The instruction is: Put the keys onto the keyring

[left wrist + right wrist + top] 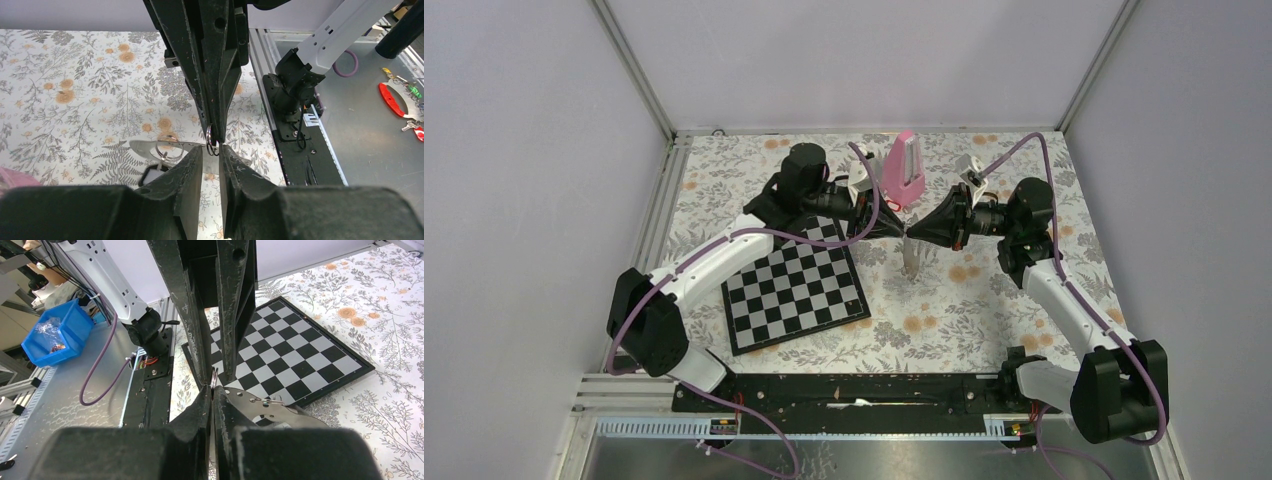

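Observation:
A small metal split ring, the keyring [214, 378], is pinched edge-on in my shut right gripper [212, 388]. In the left wrist view the same keyring [212, 140] sits between the tips of my left gripper [211, 148], whose jaws stand slightly apart on either side of it. From above, the left gripper [896, 229] and the right gripper [916, 232] meet tip to tip over the floral cloth. A flat silvery piece with holes [272, 409] hangs below them, carrying a second wire ring [167, 147] and a black-and-white tag [153, 175]. I cannot tell whether it is one of the keys.
A chessboard [794, 285] lies left of the grippers. The pink metronome [904, 168] stands just behind them. Off the cloth are a blue bin [55, 332] and a red-handled tool [395, 100] on the metal bench.

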Controlling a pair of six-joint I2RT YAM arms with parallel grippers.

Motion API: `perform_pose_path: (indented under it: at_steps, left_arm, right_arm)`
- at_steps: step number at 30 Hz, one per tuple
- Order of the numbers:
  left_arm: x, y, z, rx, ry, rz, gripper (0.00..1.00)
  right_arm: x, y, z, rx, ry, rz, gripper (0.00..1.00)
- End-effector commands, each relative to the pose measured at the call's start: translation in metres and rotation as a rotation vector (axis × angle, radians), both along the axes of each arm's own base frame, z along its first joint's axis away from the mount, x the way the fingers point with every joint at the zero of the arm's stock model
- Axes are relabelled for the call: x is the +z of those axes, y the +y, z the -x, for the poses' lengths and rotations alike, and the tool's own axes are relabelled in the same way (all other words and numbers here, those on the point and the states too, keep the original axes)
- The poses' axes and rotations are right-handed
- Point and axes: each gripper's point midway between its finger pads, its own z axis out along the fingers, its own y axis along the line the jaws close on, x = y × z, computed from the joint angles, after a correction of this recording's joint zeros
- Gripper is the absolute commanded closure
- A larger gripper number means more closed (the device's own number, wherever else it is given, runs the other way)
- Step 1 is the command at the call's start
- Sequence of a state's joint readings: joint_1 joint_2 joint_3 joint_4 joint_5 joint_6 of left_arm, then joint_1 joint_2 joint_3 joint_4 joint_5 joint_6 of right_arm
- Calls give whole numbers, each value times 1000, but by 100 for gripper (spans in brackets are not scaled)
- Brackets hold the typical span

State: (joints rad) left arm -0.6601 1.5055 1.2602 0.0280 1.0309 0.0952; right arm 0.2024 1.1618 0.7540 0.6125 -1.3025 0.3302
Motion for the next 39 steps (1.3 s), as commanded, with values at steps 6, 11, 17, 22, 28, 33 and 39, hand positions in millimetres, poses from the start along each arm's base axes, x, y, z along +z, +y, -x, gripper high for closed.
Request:
perform_pose_path:
  at_steps: [6, 11, 17, 22, 28, 33, 39]
  left_arm:
    - [12, -7, 7, -55, -5, 51, 90]
    - [11, -8, 8, -60, 11, 46, 100]
    - [-7, 6, -6, 40, -63, -140, 100]
    - [-20, 20, -8, 58, -110, -297, 100]
    - [-16, 18, -5, 80, -142, -320, 100]
    - [-14, 14, 4, 52, -139, -309, 100]
    - [-12, 10, 11, 37, -123, -275, 100]
  right_arm:
    - [12, 2, 5, 19, -78, -17, 99]
    - [9, 1, 5, 12, -83, -10, 96]
    - [-8, -7, -12, -93, -107, 131, 68]
    - [-6, -12, -12, -111, -148, 194, 51]
    - [-8, -2, -6, -69, -152, 190, 47]
    - [-11, 8, -2, -42, -158, 191, 45]
    - [-21, 17, 3, -10, -146, 181, 45]
